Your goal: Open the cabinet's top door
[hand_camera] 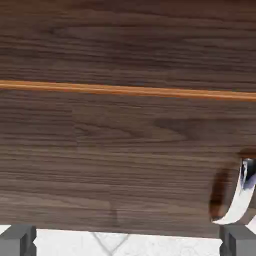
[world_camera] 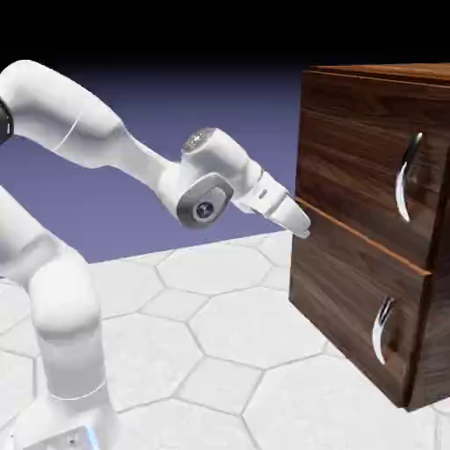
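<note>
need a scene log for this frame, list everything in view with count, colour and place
cabinet: 1, dark walnut brown, exterior view's right
top door: 1, dark wood grain, closed, upper front of the cabinet
lower panel: 1, dark wood grain, below the top door
handles: 2, curved silver, one on the top door, one on the lower panel
strip: 1, orange-brown, between top door and lower panel
floor: 1, white tiles, below cabinet and arm
backdrop: 1, blue-violet, black at top, behind
arm: 1, white, exterior view's left
gripper: 1, grey fingertips, open, near cabinet front
</note>
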